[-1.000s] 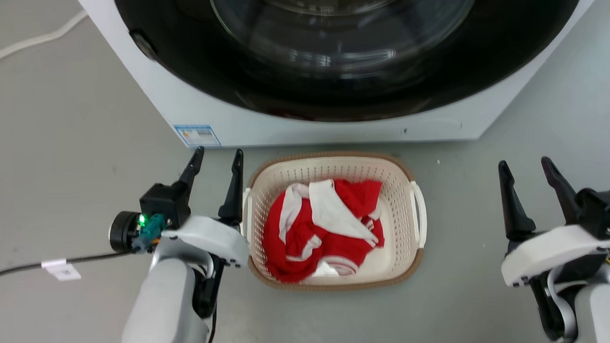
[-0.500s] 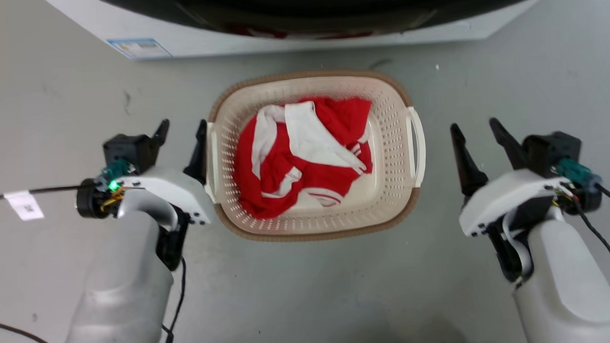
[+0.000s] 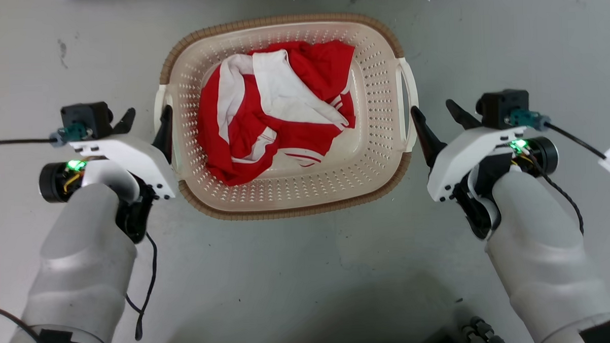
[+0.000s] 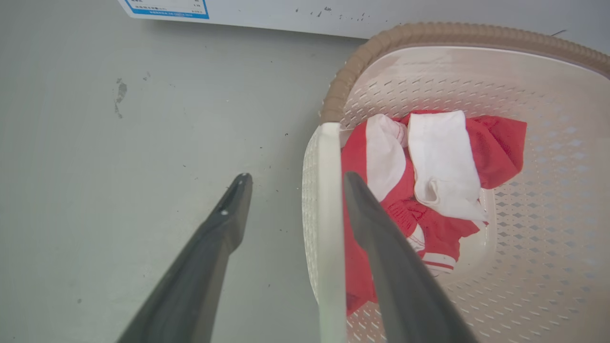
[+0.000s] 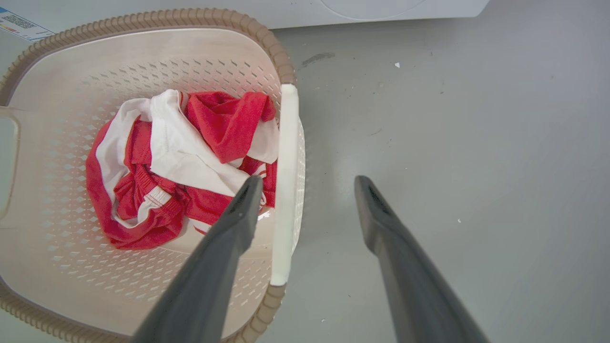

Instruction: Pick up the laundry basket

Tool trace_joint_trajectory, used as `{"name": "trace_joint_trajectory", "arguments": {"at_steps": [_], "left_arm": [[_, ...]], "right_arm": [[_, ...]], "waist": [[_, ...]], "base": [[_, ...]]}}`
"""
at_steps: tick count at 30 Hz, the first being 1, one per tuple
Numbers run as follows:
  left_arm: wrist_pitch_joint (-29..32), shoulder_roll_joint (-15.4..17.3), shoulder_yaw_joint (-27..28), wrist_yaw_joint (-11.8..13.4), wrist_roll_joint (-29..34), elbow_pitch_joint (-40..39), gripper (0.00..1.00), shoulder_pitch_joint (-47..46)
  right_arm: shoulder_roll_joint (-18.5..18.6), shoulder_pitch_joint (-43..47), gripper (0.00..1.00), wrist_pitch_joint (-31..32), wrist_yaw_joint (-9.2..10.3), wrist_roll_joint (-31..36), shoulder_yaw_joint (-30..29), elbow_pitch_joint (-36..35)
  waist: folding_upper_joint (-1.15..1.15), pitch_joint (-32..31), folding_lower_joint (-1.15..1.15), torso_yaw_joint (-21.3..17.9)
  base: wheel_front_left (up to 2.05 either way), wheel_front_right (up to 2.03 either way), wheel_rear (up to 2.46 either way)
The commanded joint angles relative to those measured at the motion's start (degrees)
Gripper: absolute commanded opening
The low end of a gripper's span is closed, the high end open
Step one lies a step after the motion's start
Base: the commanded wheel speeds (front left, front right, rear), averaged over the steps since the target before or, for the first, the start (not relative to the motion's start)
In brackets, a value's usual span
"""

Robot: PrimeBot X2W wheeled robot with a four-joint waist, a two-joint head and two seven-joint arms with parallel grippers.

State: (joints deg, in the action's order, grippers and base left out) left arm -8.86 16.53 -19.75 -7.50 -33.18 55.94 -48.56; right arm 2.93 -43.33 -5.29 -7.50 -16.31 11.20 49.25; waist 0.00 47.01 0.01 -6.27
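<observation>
The laundry basket (image 3: 286, 212) stands on the grey floor, cream with a brown rim, holding a red and white garment (image 3: 277, 116). My left gripper (image 3: 146, 121) is open beside the basket's left handle (image 3: 158, 103). In the left wrist view that handle (image 4: 329, 214) lies between the two fingers of the left gripper (image 4: 296, 176), the inner one over the basket. My right gripper (image 3: 432, 108) is open at the right handle (image 3: 407, 86). The right wrist view shows this handle (image 5: 286, 166) between the spread fingers of the right gripper (image 5: 309, 178).
The white washer base (image 4: 286, 14) with a blue label (image 4: 167, 7) stands just beyond the basket. Black cables (image 3: 567, 137) trail from both wrists across the floor. Bare grey floor (image 3: 309, 283) lies in front of the basket.
The head camera has tilted down, so the washer has left its view. Both grippers have closed in on the basket's sides, the right one from well clear to straddling its handle.
</observation>
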Motion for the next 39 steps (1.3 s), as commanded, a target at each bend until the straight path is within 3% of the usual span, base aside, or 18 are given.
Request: {"name": "trace_joint_trajectory", "arguments": {"at_steps": [1,5,15,24,25,27,28,29,30,39], "left_arm": [[0.13,0.30,-0.17,0.03,-0.17,0.15,1.00,-0.81],[2.77,2.32,-2.43,0.08,-2.84,2.13,1.00,-2.95],[5.10,3.58,-6.05,0.13,-6.24,4.60,1.00,-6.13],[5.25,2.58,-9.10,0.09,-8.42,6.29,1.00,-7.36],[5.11,2.61,-9.43,0.09,-8.66,6.37,1.00,-7.48],[4.86,2.51,-10.07,0.09,-9.27,6.44,1.00,-7.69],[5.07,2.47,-10.42,0.09,-9.64,6.44,0.83,-7.68],[5.30,2.54,-10.74,0.09,-9.93,6.38,0.38,-7.67],[5.24,2.76,-11.14,0.09,-10.14,6.27,0.00,-7.74],[3.50,3.16,-14.24,0.07,-12.42,5.52,0.00,-8.26]], "right_arm": [[-0.07,-1.11,1.00,-0.25,0.01,-0.71,0.31,0.40],[-0.07,-6.05,1.00,0.02,0.01,-3.94,4.81,6.38],[-0.05,-12.72,1.00,0.28,0.02,-10.12,12.82,12.66],[-0.02,-14.40,1.00,1.78,0.02,-14.55,18.96,15.30],[-0.01,-14.51,0.76,1.79,0.02,-15.04,19.40,15.55],[-0.03,-14.32,0.14,2.42,0.02,-16.16,20.30,16.00],[-0.04,-14.17,0.00,2.86,0.02,-16.70,20.84,16.12],[-0.03,-14.28,0.00,3.04,0.02,-17.09,21.26,16.22],[-0.01,-14.47,0.00,3.02,0.02,-17.58,21.68,16.36],[0.21,-14.15,0.00,4.73,0.01,-21.56,25.26,17.11]], "waist": [[0.00,0.76,-0.01,-0.21],[0.00,2.63,-0.01,-0.23],[0.00,5.20,-0.01,0.09],[0.00,5.58,-0.01,0.62],[0.00,5.59,-0.01,0.65],[0.00,5.57,-0.01,0.73],[0.00,5.52,-0.01,0.73],[0.00,5.49,-0.01,0.70],[0.00,5.49,-0.01,0.66],[0.00,4.84,-0.01,0.58]], "base": [[0.00,0.00,0.00],[0.00,0.00,0.00],[0.00,0.00,0.00],[0.00,0.00,0.00],[0.00,0.00,0.00],[0.00,0.00,0.00],[0.00,0.00,0.00],[0.00,0.00,0.00],[0.00,0.00,0.00],[0.00,0.00,0.00]]}}
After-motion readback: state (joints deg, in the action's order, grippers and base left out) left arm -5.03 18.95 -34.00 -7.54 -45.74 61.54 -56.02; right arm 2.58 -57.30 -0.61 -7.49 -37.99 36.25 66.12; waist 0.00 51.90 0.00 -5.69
